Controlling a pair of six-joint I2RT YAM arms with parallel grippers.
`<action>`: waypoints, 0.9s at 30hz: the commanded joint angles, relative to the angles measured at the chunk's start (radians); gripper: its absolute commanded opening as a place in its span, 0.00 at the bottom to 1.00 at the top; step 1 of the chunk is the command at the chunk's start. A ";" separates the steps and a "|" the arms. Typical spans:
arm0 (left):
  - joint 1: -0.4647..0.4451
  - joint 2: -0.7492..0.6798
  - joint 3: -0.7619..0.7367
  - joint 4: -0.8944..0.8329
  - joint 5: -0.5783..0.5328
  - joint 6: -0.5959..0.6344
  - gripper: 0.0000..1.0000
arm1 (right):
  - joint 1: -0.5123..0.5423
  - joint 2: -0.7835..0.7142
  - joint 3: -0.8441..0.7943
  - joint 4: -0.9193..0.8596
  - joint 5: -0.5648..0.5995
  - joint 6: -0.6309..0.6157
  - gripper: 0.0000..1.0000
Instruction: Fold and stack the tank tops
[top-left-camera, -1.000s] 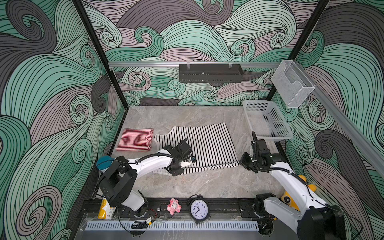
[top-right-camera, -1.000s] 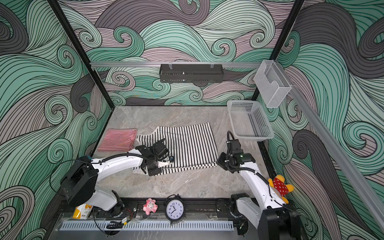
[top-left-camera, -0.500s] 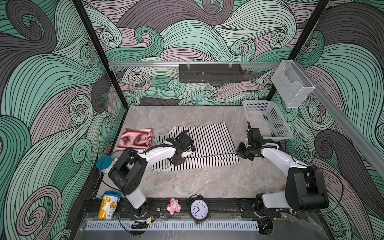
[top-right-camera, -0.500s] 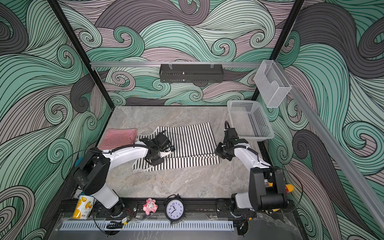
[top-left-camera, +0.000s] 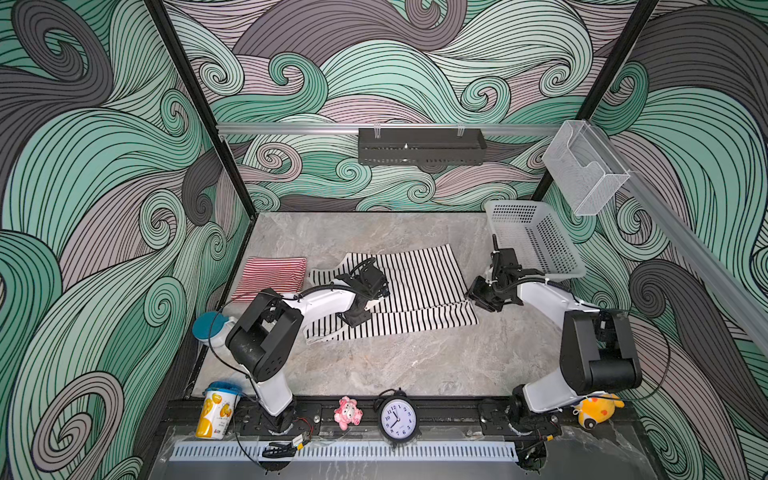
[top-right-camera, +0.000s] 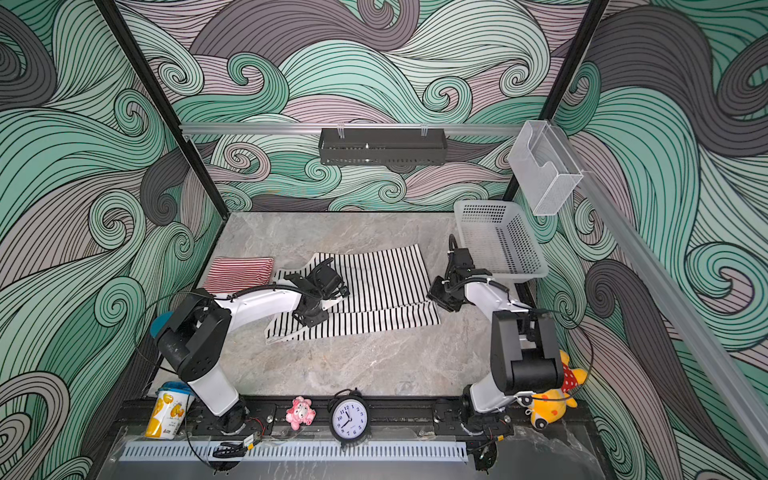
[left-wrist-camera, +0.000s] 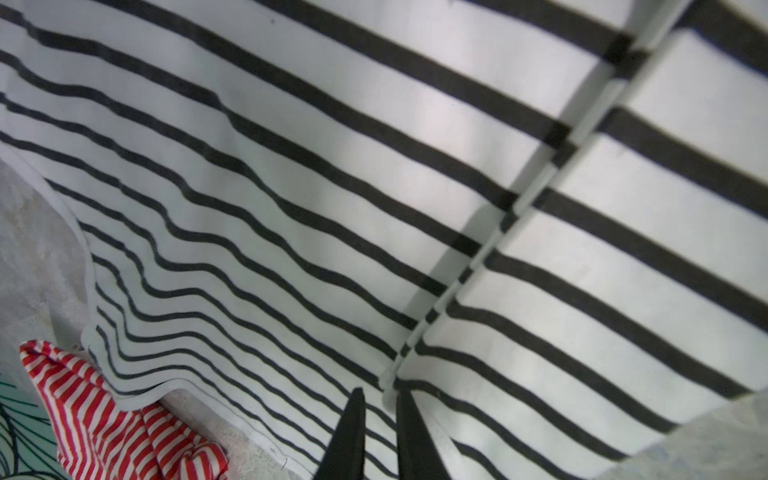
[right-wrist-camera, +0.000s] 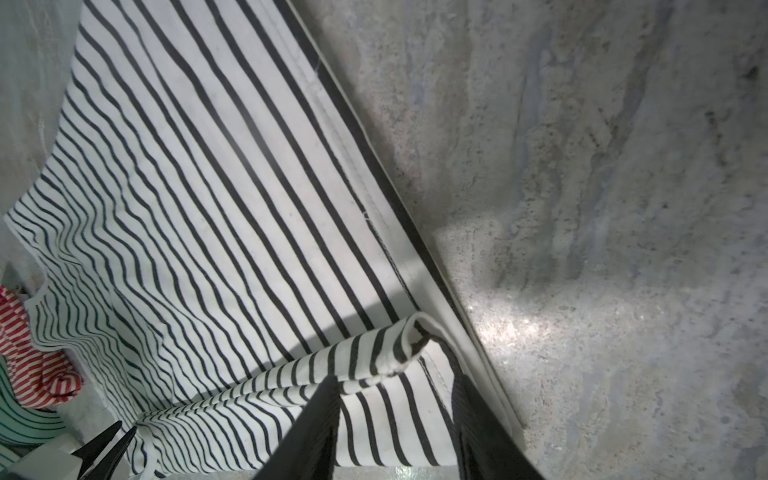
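In a top view, the half-folded black-and-white tank top (top-left-camera: 415, 286) stretches lengthwise between left gripper (top-left-camera: 376, 291) and right gripper (top-left-camera: 476, 294), beside the folded red-and-white tank top (top-left-camera: 270, 276). Left wrist view: fingers barely parted, grip unclear. Right wrist view: jaws wide, hem corner loose between them.

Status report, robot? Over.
Left gripper barely open, right gripper open, both at the black-and-white striped tank top, partly folded. Red-and-white striped tank top folded alongside. Nothing in the way.

Black-and-white tank top (top-left-camera: 419, 286): wide stripes. Red-and-white tank top (top-left-camera: 272, 276): narrow stripes. Basket (top-left-camera: 536, 245) white. Tabletop (top-left-camera: 395, 365) grey marble.
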 joint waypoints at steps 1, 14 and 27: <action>0.007 -0.049 0.005 0.014 -0.060 -0.034 0.22 | 0.005 -0.070 -0.026 0.022 -0.023 0.009 0.45; 0.005 -0.187 -0.130 -0.102 0.162 -0.005 0.14 | 0.082 -0.035 -0.136 0.131 -0.028 0.059 0.12; 0.033 -0.277 -0.253 -0.141 0.209 0.067 0.06 | 0.080 0.153 -0.002 0.150 -0.014 0.057 0.11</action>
